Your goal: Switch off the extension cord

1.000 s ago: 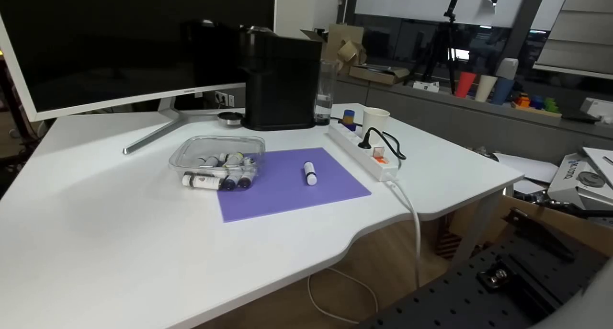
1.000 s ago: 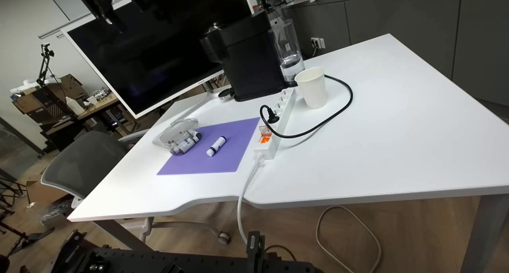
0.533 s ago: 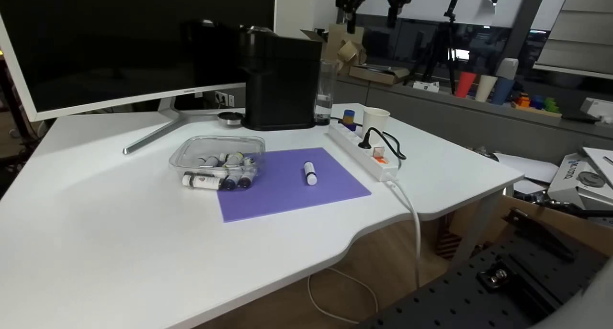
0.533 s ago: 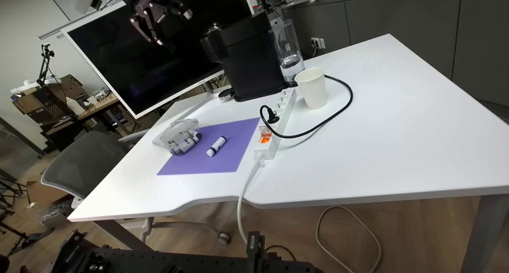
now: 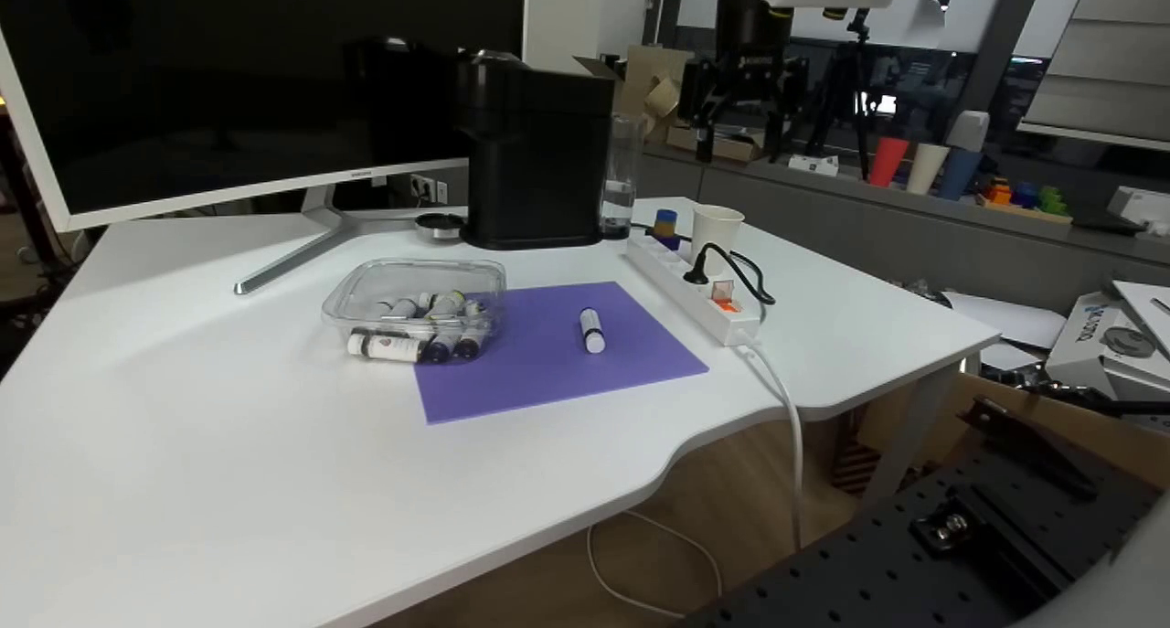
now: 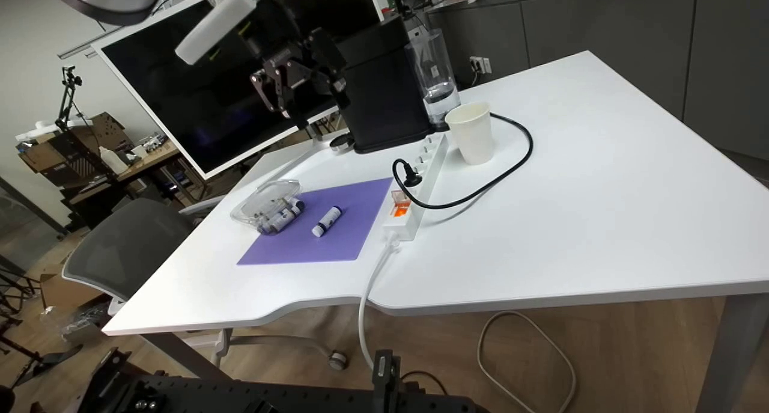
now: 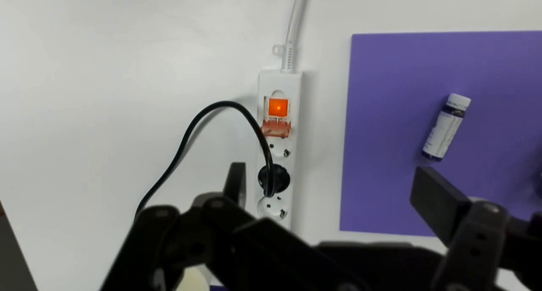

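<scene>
The extension cord [image 7: 281, 151] is a long white power strip on the table, also in both exterior views [image 5: 672, 276] [image 6: 427, 181]. Its orange switch [image 7: 278, 107] shows a bright spot in the wrist view. A clear red flap [image 7: 276, 128] stands folded open beside the switch. A black plug [image 7: 279, 178] sits in a socket, and a white cable [image 7: 294, 24] leaves the switch end. My gripper [image 7: 330, 178] is open and empty, high above the table in both exterior views [image 5: 739, 139] [image 6: 320, 109]. The strip's far end is hidden behind the gripper in the wrist view.
A paper cup [image 6: 471, 133] stands beside the strip, with a black cable [image 6: 498, 178] looping there. A purple sheet [image 5: 548, 363] carries a small bottle [image 7: 442, 132]. A clear box of bottles [image 5: 416, 290], black coffee machine [image 5: 539, 153] and monitor [image 5: 274, 79] stand around it.
My gripper has come down into both exterior views from the top edge and is now lower over the table. It stays open. The strip and the other objects have not moved.
</scene>
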Robot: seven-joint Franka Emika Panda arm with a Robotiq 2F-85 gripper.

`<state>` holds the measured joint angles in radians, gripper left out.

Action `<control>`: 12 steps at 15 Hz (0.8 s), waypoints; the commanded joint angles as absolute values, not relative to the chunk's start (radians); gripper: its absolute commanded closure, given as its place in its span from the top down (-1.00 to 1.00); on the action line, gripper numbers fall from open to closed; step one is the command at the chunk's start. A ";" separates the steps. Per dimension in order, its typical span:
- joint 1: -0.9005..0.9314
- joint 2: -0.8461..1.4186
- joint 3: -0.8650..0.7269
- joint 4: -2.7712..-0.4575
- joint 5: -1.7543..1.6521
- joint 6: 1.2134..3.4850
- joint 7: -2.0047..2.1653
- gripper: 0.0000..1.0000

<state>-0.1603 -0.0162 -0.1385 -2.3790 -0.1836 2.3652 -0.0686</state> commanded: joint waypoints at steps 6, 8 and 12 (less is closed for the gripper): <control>-0.172 0.102 -0.161 -2.362 -0.175 2.364 -0.171 1.00; -0.172 0.109 -0.162 -2.354 -0.175 2.364 -0.173 1.00; -0.179 0.160 -0.166 -2.344 -0.166 2.407 -0.167 0.50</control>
<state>-0.1725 0.1206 -0.1607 -2.3580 -0.1775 2.3825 -0.1697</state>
